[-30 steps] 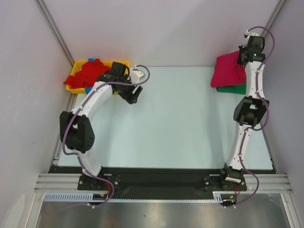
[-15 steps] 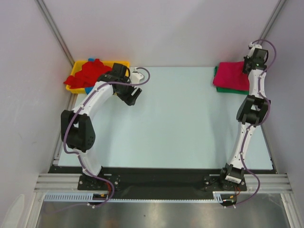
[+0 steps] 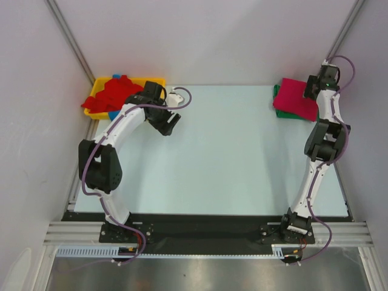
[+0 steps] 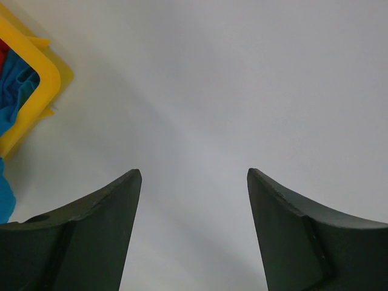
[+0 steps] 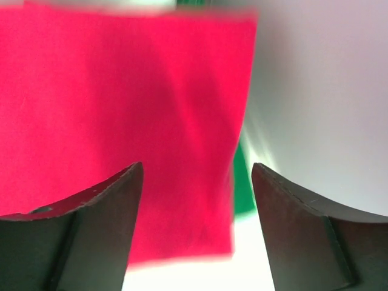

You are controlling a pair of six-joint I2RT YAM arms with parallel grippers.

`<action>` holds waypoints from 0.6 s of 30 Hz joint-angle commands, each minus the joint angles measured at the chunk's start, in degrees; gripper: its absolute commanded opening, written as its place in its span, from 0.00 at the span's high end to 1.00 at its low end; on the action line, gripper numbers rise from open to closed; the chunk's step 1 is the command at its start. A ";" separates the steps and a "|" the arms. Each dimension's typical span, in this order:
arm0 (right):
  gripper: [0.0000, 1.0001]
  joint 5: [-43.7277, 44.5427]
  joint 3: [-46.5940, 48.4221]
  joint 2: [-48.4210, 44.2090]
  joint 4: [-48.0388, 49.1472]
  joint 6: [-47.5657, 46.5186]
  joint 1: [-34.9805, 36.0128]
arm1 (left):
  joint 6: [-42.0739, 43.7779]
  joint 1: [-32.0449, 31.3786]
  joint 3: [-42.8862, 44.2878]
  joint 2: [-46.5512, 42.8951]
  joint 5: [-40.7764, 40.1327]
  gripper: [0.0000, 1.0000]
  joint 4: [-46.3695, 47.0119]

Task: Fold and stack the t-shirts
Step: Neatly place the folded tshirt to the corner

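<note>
A folded magenta-pink t-shirt (image 3: pixel 293 99) lies flat on a green t-shirt (image 3: pixel 275 91) at the far right of the table. My right gripper (image 3: pixel 308 91) hangs over the pink shirt's right edge, open and holding nothing. The right wrist view shows the pink cloth (image 5: pixel 121 121) below the parted fingers (image 5: pixel 197 173), with a strip of green (image 5: pixel 242 191) beside it. A red t-shirt (image 3: pixel 115 93) and a blue one (image 3: pixel 114 114) lie heaped in the yellow tray (image 3: pixel 159 80) at the far left. My left gripper (image 3: pixel 171 125) stands open and empty over bare table just right of the tray.
The left wrist view (image 4: pixel 194 176) shows the tray's yellow corner (image 4: pixel 37 85) with blue cloth (image 4: pixel 12 103) inside it. The light blue table top (image 3: pixel 230 151) is walled in by grey panels at the back and both sides.
The right gripper carried the pink shirt down onto the green one and opened, letting it go; the shirt now lies flat. The left arm has barely moved.
</note>
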 commanded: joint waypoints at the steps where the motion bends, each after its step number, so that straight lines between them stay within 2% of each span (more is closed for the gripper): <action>1: 0.27 -0.03 -9.43 -10.20 -2.49 11.96 -0.36 | 1.30 0.16 -0.29 -3.08 -0.57 0.23 -0.31; 4: 0.34 -3.45 -15.79 -12.83 -0.04 20.40 -3.35 | 1.30 0.16 -1.44 -4.67 -0.05 0.23 -0.48; 6: 0.39 -9.42 -20.19 -13.37 3.21 26.38 -5.80 | 1.38 0.25 -1.61 -5.11 0.31 0.23 -0.84; 9: 0.43 -10.14 -23.36 -13.55 5.94 31.21 -6.96 | 1.74 0.34 -1.26 -4.85 0.92 0.23 -1.63; 13: 0.43 -9.00 -27.31 -14.51 7.96 34.56 -7.48 | 1.65 0.43 -0.30 -4.14 0.66 0.24 -1.45; 18: 0.43 -14.71 -31.98 -14.60 12.27 37.90 -8.37 | 2.18 0.51 0.23 -3.79 -1.09 0.24 -1.19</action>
